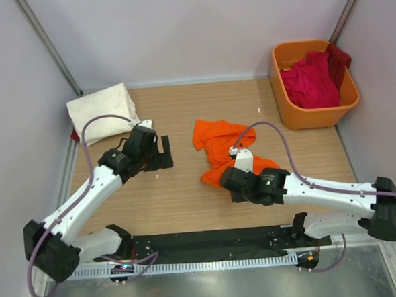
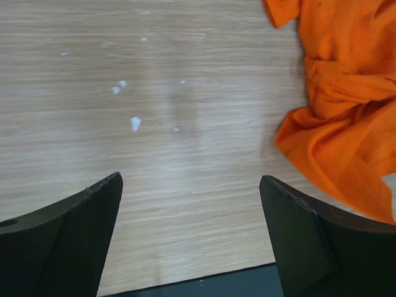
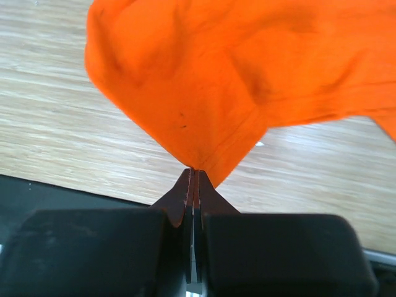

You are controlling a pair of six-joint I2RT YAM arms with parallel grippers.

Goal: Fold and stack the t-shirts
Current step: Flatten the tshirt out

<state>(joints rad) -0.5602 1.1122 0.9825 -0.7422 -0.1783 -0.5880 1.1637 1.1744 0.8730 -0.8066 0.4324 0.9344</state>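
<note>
The orange t-shirt (image 1: 223, 149) lies crumpled in the middle of the wooden table (image 1: 176, 113), its long axis running from the far side toward the arms, with the near tip lifted; the right gripper (image 3: 193, 176) is clamped tight on that near hem. The left gripper (image 2: 192, 192) hangs beside it over bare wood, jaws spread wide, holding nothing; a folded cream-white t-shirt (image 1: 102, 112) sits at the far left corner, and crimson t-shirts (image 1: 309, 81) fill the orange tub (image 1: 282, 110) at far right.

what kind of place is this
Probably a robot lab cell: plain walls box in a wooden table, left arm and right arm bolted at its edge, red shirts in an orange tub.
</note>
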